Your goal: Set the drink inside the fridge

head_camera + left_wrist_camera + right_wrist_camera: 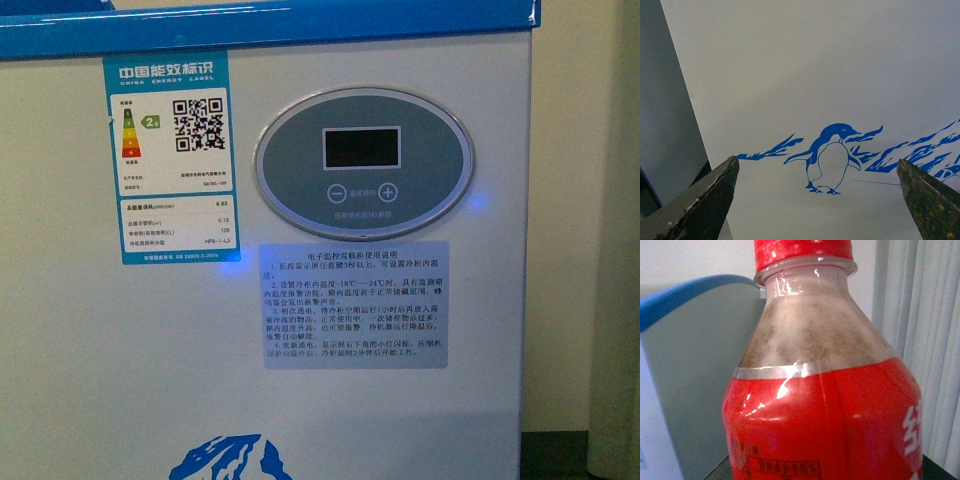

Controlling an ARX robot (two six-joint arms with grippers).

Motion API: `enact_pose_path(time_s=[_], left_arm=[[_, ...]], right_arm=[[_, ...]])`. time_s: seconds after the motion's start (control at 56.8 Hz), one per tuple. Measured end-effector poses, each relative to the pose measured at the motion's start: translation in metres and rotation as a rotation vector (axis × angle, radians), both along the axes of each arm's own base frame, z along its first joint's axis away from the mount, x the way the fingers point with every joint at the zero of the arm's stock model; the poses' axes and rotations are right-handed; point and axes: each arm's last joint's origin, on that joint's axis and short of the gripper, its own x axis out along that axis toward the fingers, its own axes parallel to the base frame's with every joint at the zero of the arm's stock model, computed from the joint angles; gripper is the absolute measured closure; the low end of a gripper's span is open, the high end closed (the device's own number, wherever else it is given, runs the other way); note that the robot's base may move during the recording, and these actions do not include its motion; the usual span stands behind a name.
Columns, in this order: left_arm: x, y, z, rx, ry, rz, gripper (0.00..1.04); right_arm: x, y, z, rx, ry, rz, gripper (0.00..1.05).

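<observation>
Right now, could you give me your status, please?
Left fingers open, empty, facing white penguin-printed fridge. Red-capped clear plastic drink bottle fills right wrist view; right fingertips just show. Lids unseen.

1. A pale cream wall (585,200) fills the right edge of the front view. It is plain and evenly lit.
2. At its foot lies a dark band (580,462). Whether it is floor or skirting cannot be told.
3. In the right wrist view a white curtain (935,330) hangs in soft vertical folds and looks bright.
4. Beside the curtain is a bare whitish wall (690,257).
5. The left wrist view shows a flat grey panel (662,110), dim and featureless.
</observation>
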Motion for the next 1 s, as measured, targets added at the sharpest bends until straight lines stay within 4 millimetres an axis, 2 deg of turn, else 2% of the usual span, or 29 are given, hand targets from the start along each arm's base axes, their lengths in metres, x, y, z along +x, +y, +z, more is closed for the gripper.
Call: enact_pose_path(time_s=[1.004], left_arm=[[0.0, 0.0, 0.0, 0.0, 0.0, 0.0, 0.08]], right_arm=[[0.0025, 0.0017, -0.0065, 0.004, 0.021, 0.003, 0.65]])
